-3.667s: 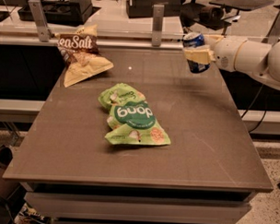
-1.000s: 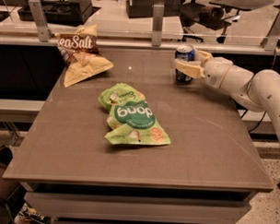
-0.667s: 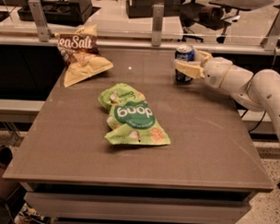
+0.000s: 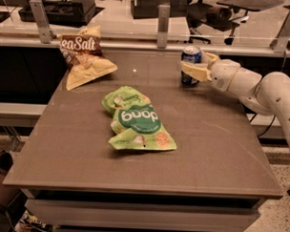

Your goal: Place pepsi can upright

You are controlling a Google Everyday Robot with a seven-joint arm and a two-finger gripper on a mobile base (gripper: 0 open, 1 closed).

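Note:
The pepsi can [image 4: 190, 56] is blue with a silver top and stands upright on the far right part of the brown table [image 4: 211, 139]. My gripper [image 4: 194, 63] reaches in from the right and is around the can. One pale finger [image 4: 193, 70] crosses the can's front and the other lies behind its right side. The fingers are opening around the can. The white arm [image 4: 260, 91] extends off the right edge.
A green snack bag [image 4: 137, 125] lies mid-table. A brown and yellow "Sea Salt" chip bag [image 4: 85, 56] lies at the far left. A rail with metal posts [image 4: 163, 18] runs along the table's far edge.
The gripper has brought the can down and left from mid-air onto the table. Over the last second nothing has visibly moved.

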